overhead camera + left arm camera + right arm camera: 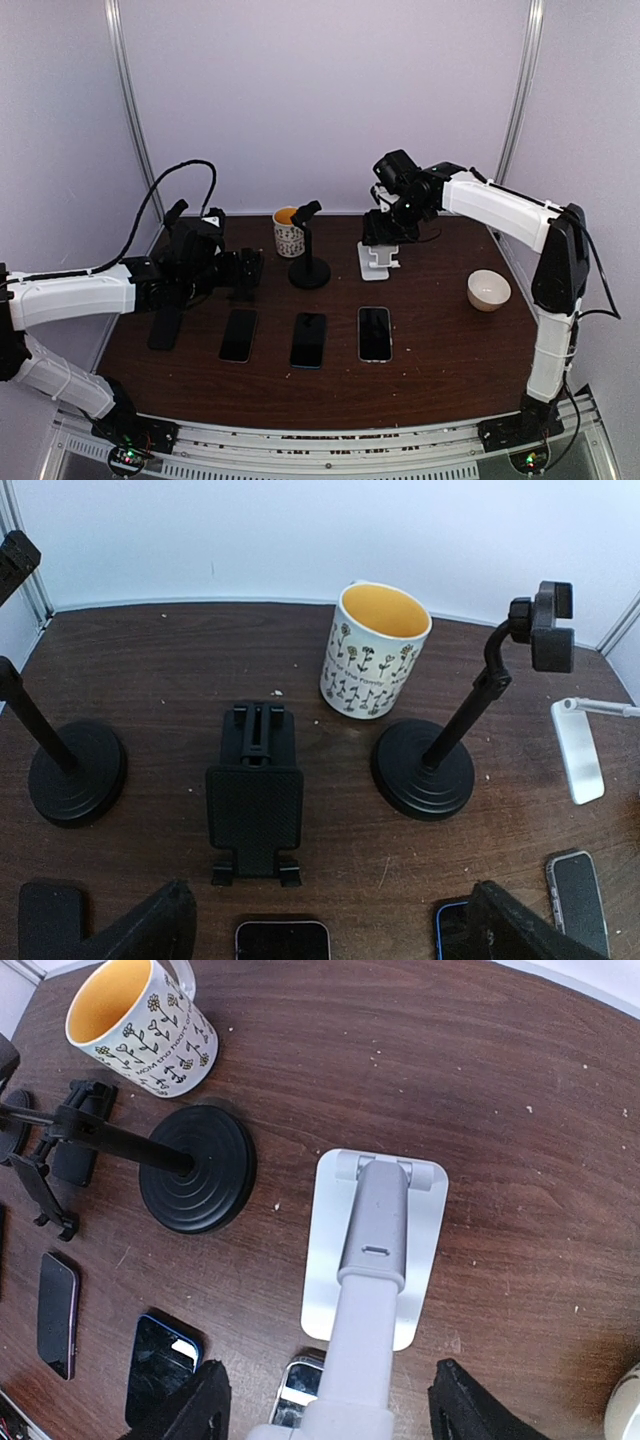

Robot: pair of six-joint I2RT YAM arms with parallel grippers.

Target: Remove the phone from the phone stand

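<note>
Several dark phones lie flat in a row on the brown table, among them one at the left [238, 335], a blue-edged one [308, 340] and one at the right [374, 333]. No stand in view carries a phone. The white phone stand [375, 1250] stands bare, its arm rising towards the camera. My right gripper [330, 1405] hangs above it, open, one finger [190, 1405] on each side of the arm with a gap to it. My left gripper [330, 925] is open over the phones' far ends, in front of the black folding stand [255, 795].
A flowered mug [288, 232] stands at the back, with a black pole stand [309, 270] beside it. Another pole stand [75, 770] is at the far left. A white bowl [488, 290] sits at the right. White walls close in the back and sides.
</note>
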